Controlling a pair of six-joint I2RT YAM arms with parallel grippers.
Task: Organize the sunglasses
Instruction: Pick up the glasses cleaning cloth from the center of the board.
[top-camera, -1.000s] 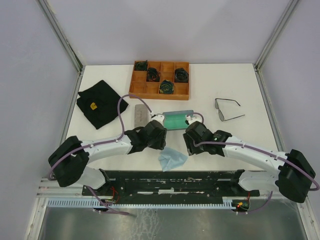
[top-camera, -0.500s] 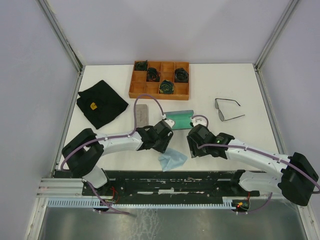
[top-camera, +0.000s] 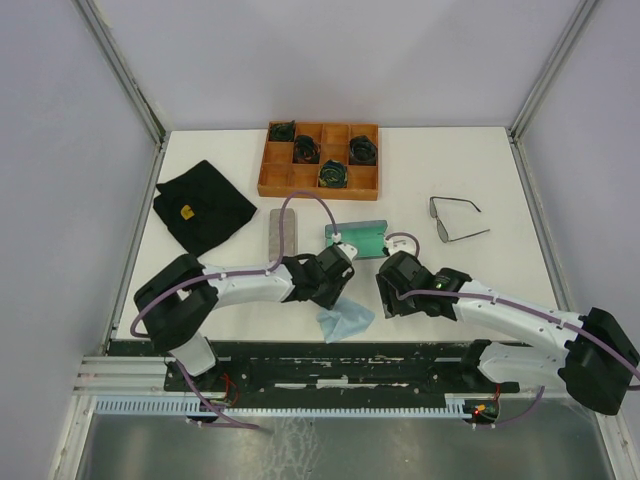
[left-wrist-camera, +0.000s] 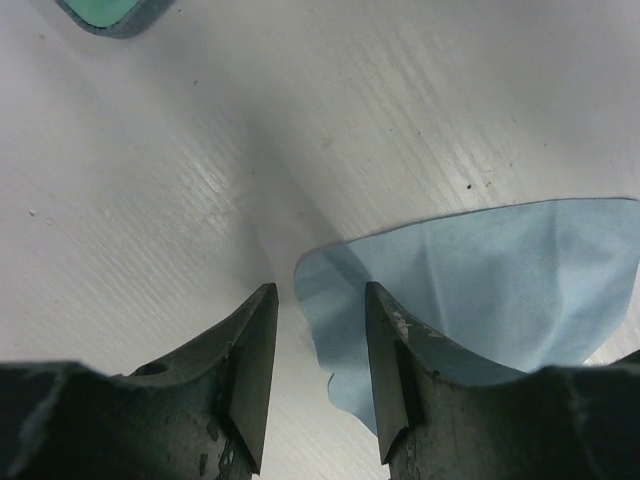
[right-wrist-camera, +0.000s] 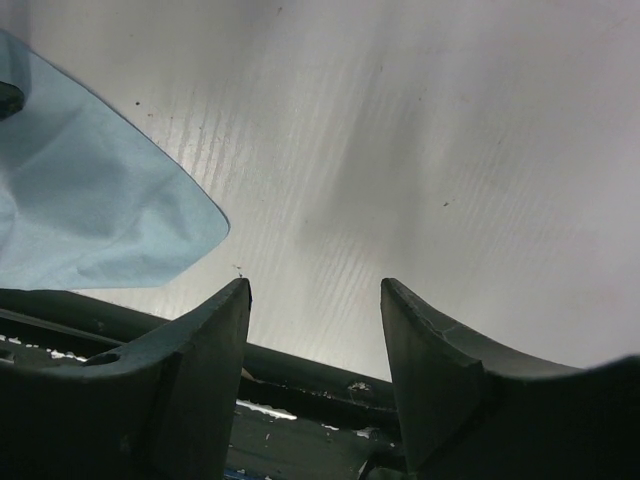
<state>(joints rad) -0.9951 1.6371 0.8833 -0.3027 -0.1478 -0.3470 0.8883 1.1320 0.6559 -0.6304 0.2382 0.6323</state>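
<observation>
One pair of thin dark wire-framed sunglasses (top-camera: 455, 220) lies open on the white table (top-camera: 480, 160) at the right; no second pair shows. A green and blue case (top-camera: 356, 238) lies mid-table, with its corner in the left wrist view (left-wrist-camera: 108, 12). A grey case (top-camera: 277, 232) lies to its left. My left gripper (top-camera: 335, 288) (left-wrist-camera: 320, 295) is open and empty, low over the edge of a light blue cloth (top-camera: 345, 320) (left-wrist-camera: 480, 285). My right gripper (top-camera: 392, 292) (right-wrist-camera: 315, 290) is open and empty over bare table, right of the cloth (right-wrist-camera: 90, 210).
A wooden tray (top-camera: 268, 180) with dark green coiled bundles (top-camera: 333, 173) stands at the back. A black cloth (top-camera: 200, 215) lies at the left. The black base rail (top-camera: 350, 360) (right-wrist-camera: 300, 375) runs along the near edge, close to both grippers.
Both grippers are still just in front of the green case. The left one has swung right to the blue cloth. The case stays on the table.
</observation>
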